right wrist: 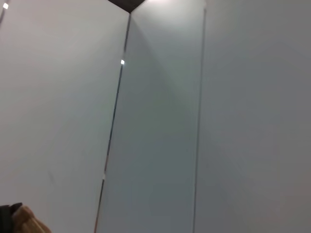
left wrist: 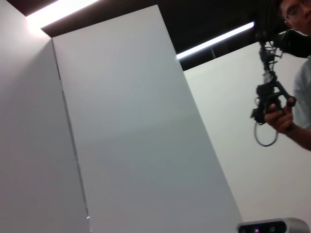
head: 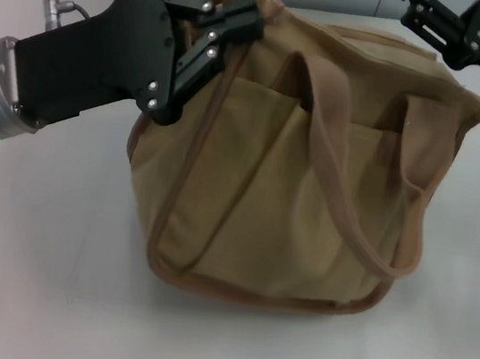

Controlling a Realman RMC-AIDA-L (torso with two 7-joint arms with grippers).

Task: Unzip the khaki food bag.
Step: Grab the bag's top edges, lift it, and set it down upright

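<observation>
**Left tool pins the bag's corner; right tool waits at the far end**

The left tool (head: 231,29) reaches in from the left, its black fingers pinched narrow on the upper left corner of the khaki food bag (head: 303,180), most likely to anchor that end so the zipper can be drawn against it. The bag sits on the white table (head: 36,275), roughly central, its front pocket and one webbing handle (head: 345,204) facing the camera. The zipper itself is hidden. The right tool (head: 409,6) hangs by the bag's upper right corner; how its fingers stand I cannot tell.
</observation>
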